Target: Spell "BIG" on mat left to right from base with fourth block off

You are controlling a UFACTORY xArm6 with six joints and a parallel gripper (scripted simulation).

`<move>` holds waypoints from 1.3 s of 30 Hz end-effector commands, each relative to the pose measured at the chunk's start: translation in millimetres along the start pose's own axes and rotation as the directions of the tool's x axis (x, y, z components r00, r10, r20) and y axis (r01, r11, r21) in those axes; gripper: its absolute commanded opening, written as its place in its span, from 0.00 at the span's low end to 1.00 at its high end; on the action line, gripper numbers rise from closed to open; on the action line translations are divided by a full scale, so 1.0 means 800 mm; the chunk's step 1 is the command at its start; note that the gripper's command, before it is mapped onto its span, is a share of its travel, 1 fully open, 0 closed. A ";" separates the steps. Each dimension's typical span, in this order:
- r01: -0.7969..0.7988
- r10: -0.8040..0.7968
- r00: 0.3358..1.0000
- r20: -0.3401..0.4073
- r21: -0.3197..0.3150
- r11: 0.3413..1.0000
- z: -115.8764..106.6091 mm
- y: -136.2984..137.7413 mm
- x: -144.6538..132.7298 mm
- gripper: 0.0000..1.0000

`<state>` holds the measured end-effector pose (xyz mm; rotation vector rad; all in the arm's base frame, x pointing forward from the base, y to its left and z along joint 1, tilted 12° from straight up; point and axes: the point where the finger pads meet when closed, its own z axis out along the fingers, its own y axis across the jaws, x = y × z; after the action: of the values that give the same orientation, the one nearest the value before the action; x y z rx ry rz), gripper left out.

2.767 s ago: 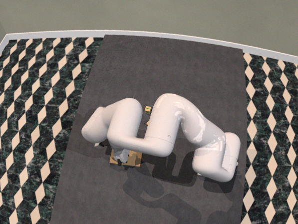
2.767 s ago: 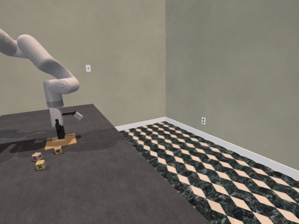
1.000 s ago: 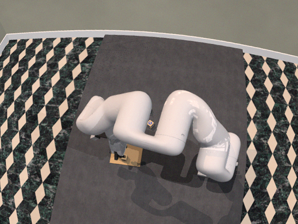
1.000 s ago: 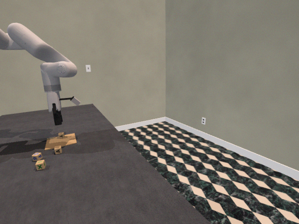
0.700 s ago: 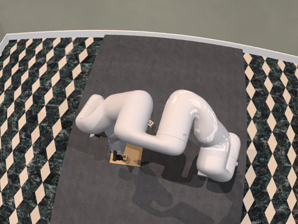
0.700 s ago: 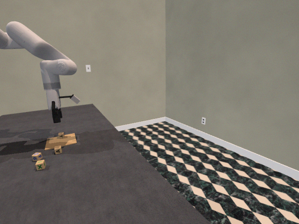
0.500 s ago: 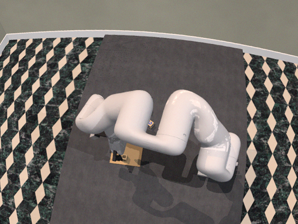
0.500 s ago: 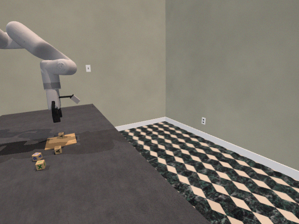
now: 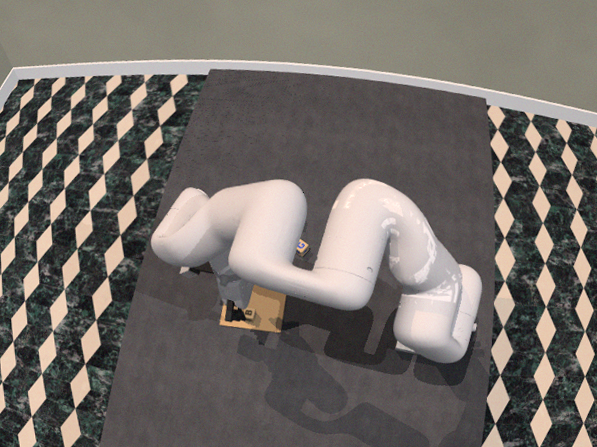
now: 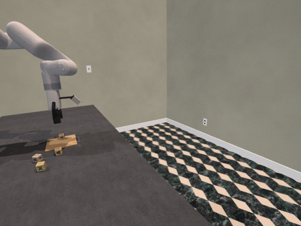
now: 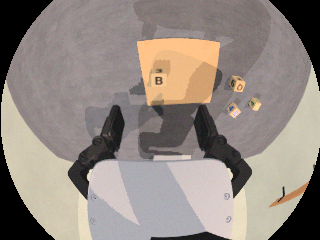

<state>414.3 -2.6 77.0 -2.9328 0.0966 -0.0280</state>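
The B block (image 9: 249, 313) (image 10: 61, 136) (image 11: 158, 80) lies flat on the tan mat (image 9: 272, 307) (image 10: 70, 142) (image 11: 200, 55), left of its middle in the wrist view, its B upright there. My gripper (image 10: 57, 120) (image 11: 159, 113) is open and empty, above the mat. Off the mat are three blocks: a dark-lettered block (image 10: 58, 151) (image 11: 237, 83) with an A on one side, a blue-lettered block (image 9: 302, 245) (image 10: 37, 157) (image 11: 233, 110) with a G on top, and a green-lettered block (image 10: 40, 166) (image 11: 254, 104) with an X side. The green top letter looks like an I.
The three off-mat blocks stand on the dark table (image 9: 335, 136) (image 10: 97, 189), right of the mat in the wrist view. The blue and green ones are close together. The arm (image 9: 268, 227) hides part of the table and mat in the top view.
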 end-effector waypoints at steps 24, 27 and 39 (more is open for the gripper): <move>0.496 -0.496 0.868 0.001 -0.008 0.868 0.002 0.114 0.004 1.00; 0.515 -0.515 0.857 0.001 -0.008 0.857 0.002 0.119 0.004 1.00; 0.736 -0.736 0.677 0.005 -0.008 0.677 0.005 0.181 -0.006 1.00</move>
<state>403.4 -124.2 46.9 -2.8201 -0.9421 -0.1131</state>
